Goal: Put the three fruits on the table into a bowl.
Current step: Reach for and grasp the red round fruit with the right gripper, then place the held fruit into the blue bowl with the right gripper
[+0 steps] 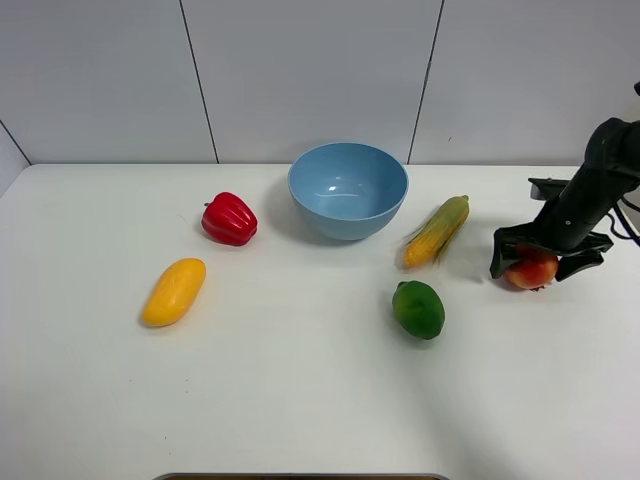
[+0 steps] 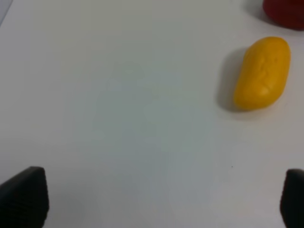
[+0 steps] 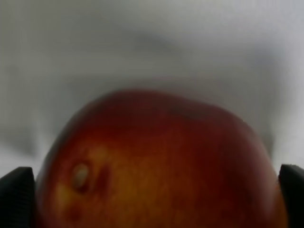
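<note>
nearest the high camera, in front of the bowl (image 1: 340, 226) and slightly to its right, lies the lime (image 1: 418, 309): glossy, deep green, rounded with a faint point, untouched on the smooth white table (image 1: 300, 400). in front of the bowl and well to its left lies the mango (image 1: 174, 291), a long yellow-orange oval with a smooth, matt skin. the left gripper (image 2: 164, 202) hangs over bare tabletop with its ribbed black pads spread wide and nothing between them; its wrist view shows the mango ahead, well apart from it.

far to the right of the bowl sits the apple (image 1: 532, 271), round and waxy, red blushing to yellow, resting on the table. the right gripper (image 3: 154, 202) straddles it with its pads set wide on either flank. they look just beside the skin rather than squeezing it, so i judge the grasp not yet made.

just right of the bowl is a corn cob (image 1: 437, 230), knobbly yellow with a green husk, and just left of the bowl is a lobed, shiny red pepper (image 1: 229, 219); neither belongs to the job. farthest back, the bowl itself is deep, round, light-blue glossy plastic, with nothing inside it. by my reading none of the three fruits is in, and all three are left to carry over, with the apple first in line.
</note>
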Available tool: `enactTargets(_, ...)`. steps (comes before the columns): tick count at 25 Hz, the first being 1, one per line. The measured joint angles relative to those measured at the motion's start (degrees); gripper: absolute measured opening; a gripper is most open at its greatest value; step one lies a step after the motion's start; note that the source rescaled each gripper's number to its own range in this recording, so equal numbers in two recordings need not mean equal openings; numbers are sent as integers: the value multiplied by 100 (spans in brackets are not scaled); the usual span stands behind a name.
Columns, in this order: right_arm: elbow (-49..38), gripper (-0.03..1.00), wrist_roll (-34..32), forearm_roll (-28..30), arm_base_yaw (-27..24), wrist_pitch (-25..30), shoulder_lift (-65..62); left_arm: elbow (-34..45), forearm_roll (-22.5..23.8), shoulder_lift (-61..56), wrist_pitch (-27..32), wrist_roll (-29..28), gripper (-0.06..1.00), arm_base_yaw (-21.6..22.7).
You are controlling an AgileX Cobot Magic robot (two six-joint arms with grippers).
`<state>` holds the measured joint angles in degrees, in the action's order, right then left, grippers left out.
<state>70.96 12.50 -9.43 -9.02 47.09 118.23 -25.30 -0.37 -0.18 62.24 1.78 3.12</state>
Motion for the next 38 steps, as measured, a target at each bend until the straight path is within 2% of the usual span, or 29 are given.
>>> enactTargets(4, 5, 99, 7, 1, 0, -79, 157, 0, 0, 0, 0, 0, 100, 0)
enactTargets(7, 7, 93, 7, 1, 0, -151, 157, 0, 0, 0, 0, 0, 100, 0)
enactTargets(13, 12, 87, 13, 1, 0, -244, 157, 0, 0, 0, 0, 0, 100, 0)
enactTargets(19, 12, 52, 45, 1, 0, -244, 157, 0, 0, 0, 0, 0, 100, 0)
enactTargets(25, 12, 31, 47, 1, 0, -244, 157, 0, 0, 0, 0, 0, 100, 0)
enactTargets(38, 12, 29, 52, -5, 0, -244, 157, 0, 0, 0, 0, 0, 100, 0)
